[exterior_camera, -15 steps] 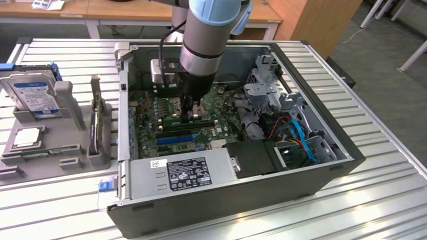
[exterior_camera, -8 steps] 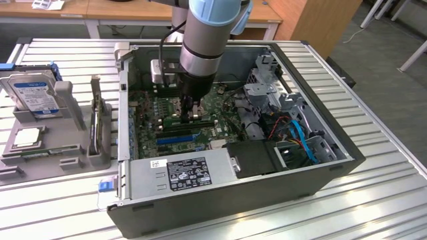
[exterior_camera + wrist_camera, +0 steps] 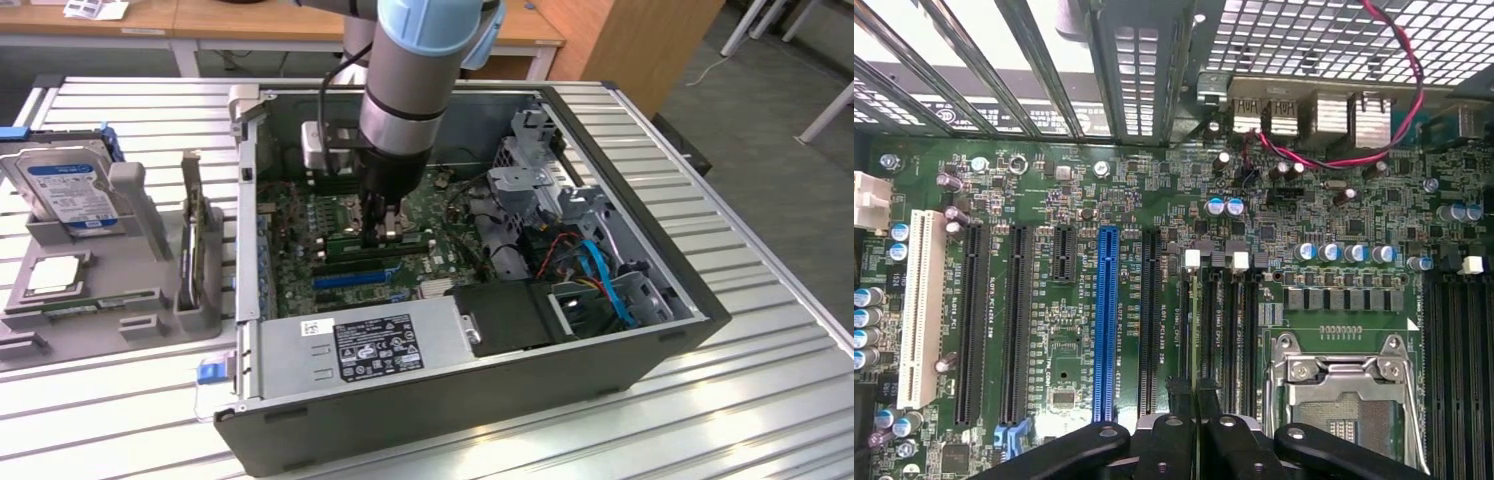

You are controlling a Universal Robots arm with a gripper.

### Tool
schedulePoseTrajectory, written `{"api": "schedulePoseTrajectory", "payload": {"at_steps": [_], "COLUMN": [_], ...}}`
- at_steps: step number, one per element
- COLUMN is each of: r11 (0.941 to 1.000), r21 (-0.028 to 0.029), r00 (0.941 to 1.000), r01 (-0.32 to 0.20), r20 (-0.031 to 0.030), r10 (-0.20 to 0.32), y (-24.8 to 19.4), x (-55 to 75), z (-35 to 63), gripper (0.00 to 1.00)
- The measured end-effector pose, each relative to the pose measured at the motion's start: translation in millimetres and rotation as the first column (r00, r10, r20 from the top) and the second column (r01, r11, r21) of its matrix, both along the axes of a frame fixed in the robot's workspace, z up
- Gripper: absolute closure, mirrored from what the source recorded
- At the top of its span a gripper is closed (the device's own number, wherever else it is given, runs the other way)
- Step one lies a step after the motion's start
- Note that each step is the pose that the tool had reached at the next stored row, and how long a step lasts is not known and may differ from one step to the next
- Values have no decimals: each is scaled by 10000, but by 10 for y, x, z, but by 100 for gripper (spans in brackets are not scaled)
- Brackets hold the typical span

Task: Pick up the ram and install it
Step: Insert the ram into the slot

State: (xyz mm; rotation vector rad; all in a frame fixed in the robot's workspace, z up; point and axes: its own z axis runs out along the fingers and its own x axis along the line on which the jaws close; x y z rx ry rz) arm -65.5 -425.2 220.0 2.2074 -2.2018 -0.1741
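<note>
Exterior view, left to right: grey fixture (image 3: 134, 325) on the slatted bench (image 3: 747, 330). It carries a hard drive (image 3: 67, 190) standing on edge and a square silver processor (image 3: 54, 275) lying flat. A thin dark card (image 3: 200, 245) stands on edge in its rightmost holder.

Next is the open PC case (image 3: 254, 140), lying on its side. The labelled power supply (image 3: 360, 348) is at the near wall.

The arm comes straight down into the case, gripper (image 3: 387, 228) low over the motherboard (image 3: 296, 215). The fingers are pinched nearly together on the top edge of the ram (image 3: 344, 241). The green stick lies level right at the board, just behind the blue slots (image 3: 354, 272). Can't tell if it's seated.

Further right: drive cage (image 3: 534, 185), then blue and red cables (image 3: 597, 272).

Wrist view: gripper (image 3: 1194, 392) with only a sliver of gap, over the black memory slots (image 3: 1239, 320) with white latches. Those slots sit between the blue expansion slot (image 3: 1106, 320) and the CPU socket (image 3: 1344, 400).
</note>
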Motion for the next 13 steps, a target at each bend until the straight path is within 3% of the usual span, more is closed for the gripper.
{"api": "schedulePoseTrajectory", "payload": {"at_steps": [13], "r11": [10000], "r21": [0], "r00": [10000], "r01": [0], "r20": [3], "r10": [0], "y": [0], "x": [0], "z": [-24], "gripper": [88]}}
